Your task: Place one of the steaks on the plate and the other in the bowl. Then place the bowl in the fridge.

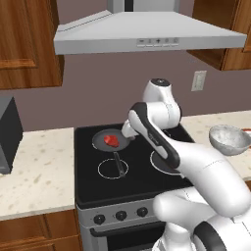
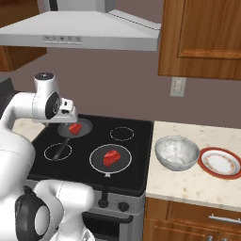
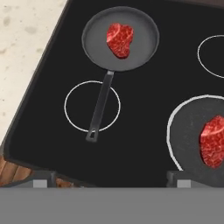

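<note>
- I see a black glass stovetop carrying two dark frying pans: one at the back left, one at the front right, each with a raw red steak in it.
- The speckled surface to its right carries a whitish-grey bowl and, just beside it, a red-rimmed plate.

- Stove top: smooth, glossy black glass.
- Pans: matt dark metal.
- Steaks: raw, marbled red meat.
- Desk: speckled pale stone.
- Cabinets: polished brown wood.
- Hood: brushed grey metal.
</note>
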Controlling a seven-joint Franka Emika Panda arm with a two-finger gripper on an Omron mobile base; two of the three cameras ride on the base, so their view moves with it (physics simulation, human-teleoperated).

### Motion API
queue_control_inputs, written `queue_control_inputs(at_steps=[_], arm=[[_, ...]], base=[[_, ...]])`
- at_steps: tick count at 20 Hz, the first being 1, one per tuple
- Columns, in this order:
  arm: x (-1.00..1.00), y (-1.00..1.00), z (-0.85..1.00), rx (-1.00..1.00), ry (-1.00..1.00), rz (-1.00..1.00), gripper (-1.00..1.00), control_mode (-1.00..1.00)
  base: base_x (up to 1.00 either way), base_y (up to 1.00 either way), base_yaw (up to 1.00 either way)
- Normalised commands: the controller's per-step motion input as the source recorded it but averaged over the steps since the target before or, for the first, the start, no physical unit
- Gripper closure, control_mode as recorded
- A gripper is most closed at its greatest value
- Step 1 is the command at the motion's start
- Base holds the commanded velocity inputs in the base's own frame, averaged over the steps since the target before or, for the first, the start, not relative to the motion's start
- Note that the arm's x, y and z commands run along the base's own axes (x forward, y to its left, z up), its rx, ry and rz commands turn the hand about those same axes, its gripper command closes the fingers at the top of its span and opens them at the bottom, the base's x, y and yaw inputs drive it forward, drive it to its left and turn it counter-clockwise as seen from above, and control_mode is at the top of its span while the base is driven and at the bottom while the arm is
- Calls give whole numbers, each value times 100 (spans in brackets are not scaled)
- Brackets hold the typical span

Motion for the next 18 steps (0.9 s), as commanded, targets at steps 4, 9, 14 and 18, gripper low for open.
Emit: queue_control_inputs(at_steps=[4,9,14,18], arm=[[37,3,-12,0,1,0,-100,-100],[44,22,-28,-2,5,0,-100,-100],[46,26,-32,-4,6,0,-100,-100],[45,6,-34,-1,7,0,-100,-100]], base=[[0,0,0],[0,0,0],[0,0,0],[0,0,0]])
